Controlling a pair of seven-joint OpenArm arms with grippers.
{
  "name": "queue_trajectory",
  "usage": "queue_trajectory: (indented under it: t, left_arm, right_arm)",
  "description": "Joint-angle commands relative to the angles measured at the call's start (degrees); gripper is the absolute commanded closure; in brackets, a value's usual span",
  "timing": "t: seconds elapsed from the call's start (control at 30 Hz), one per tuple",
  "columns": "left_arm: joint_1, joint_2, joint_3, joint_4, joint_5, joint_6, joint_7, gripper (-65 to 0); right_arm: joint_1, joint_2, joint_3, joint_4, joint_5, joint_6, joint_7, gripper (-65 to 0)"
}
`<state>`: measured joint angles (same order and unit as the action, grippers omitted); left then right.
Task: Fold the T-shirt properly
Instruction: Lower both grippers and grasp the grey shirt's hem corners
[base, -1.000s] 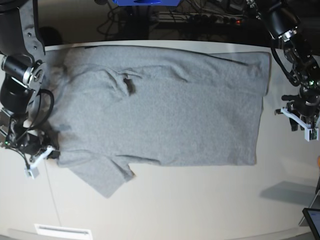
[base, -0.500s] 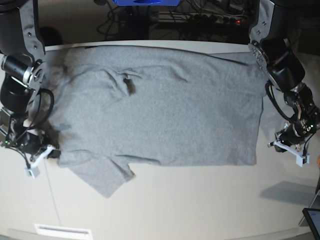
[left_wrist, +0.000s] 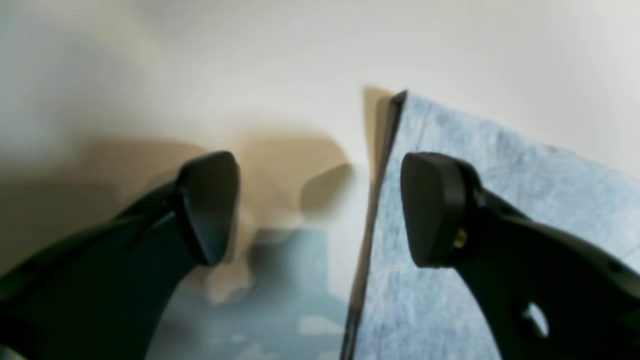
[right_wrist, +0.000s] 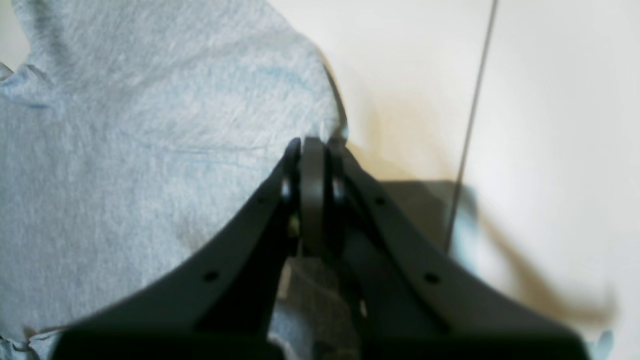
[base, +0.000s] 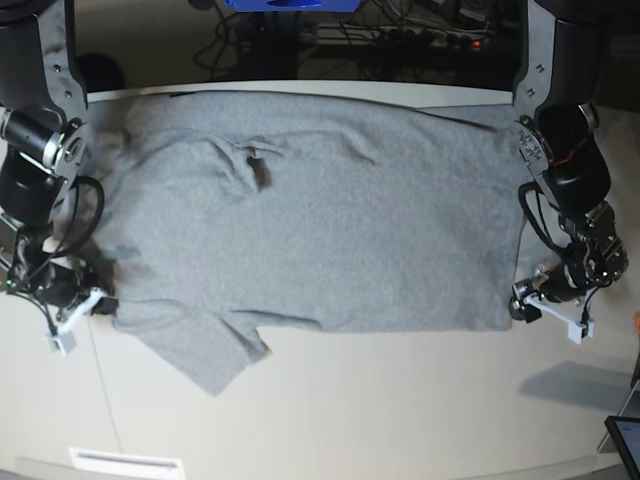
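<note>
On the left of the base view, the right tool (base: 70, 318) is sitting low at the shoulder end of the T-shirt (base: 320, 215), where the sleeve (base: 205, 355) is sticking out toward the near edge of the tabletop (base: 380, 420). In the right wrist view its 2 jaws are pressed fully together at the cloth's edge (right_wrist: 320, 130); whether a thin fold of fabric is pinched between them cannot be told from these pictures. This arm is sitting where it was a second ago.

Across the middle, the T-shirt is lying flat and spread on the tabletop, plain grey side up, with a small pucker near the collar (base: 255, 165) and the far side already folded in.

On the right, the change is happening. The left tool (base: 545, 305) has come down from well clear of the hem, a second ago, to the near hem corner (base: 510, 320), and its jaws have just swung wide apart. The left wrist view is showing 1 finger (left_wrist: 432, 207) over the grey cloth and the other finger (left_wrist: 210, 205) over bare tabletop, with the shirt's edge (left_wrist: 380, 175) running between them. Nothing is being gripped there.

Judging from this, the left arm is lining up to take the hem corner, so the next fold is probably about to start; the tool needs to settle lower and shut on the edge without pushing the cloth away.
</note>
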<state>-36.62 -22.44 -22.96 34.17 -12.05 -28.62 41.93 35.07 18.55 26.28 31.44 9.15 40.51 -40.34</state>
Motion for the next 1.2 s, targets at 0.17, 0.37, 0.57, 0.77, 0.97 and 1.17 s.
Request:
queue_trajectory:
  t: [0.17,0.37,0.57,0.77,0.97,1.17]
  left_arm:
    - [-7.2,-0.6,0.1,-7.9,-1.6,-0.4,-3.3,-49.9]
    - [-7.6,1.3,0.2,-9.3,-1.1,-0.7,-3.0,-49.9]
    - [-5.4,3.4,0.3,-9.0,-1.1,-0.7,-2.9,-49.7]
    - [-5.0,3.3,0.3,-9.0,-1.1,-0.7,-3.0,-49.5]
    - [-4.9,3.3,7.5,-9.0,-1.6,-0.8,-3.4,-34.6]
    - [-4.1,3.3,8.7,-9.0,-1.2,-0.7,-5.1,-5.7]
  right_arm:
    - [1.1,1.1,0.0,0.5,-0.9,-0.5,-0.9,-0.4]
    - [1.1,1.4,0.0,0.5,-0.9,-0.5,-0.9,-0.4]
    - [1.1,1.4,0.0,0.6,-0.9,-0.5,-0.9,-0.4]
    - [1.1,1.4,0.0,0.6,-0.9,-0.5,-0.9,-0.3]
    - [1.0,1.4,0.0,0.6,-0.9,-0.5,-0.9,-0.3]
    - [1.0,1.4,0.0,0.6,-0.9,-0.5,-0.9,-0.3]
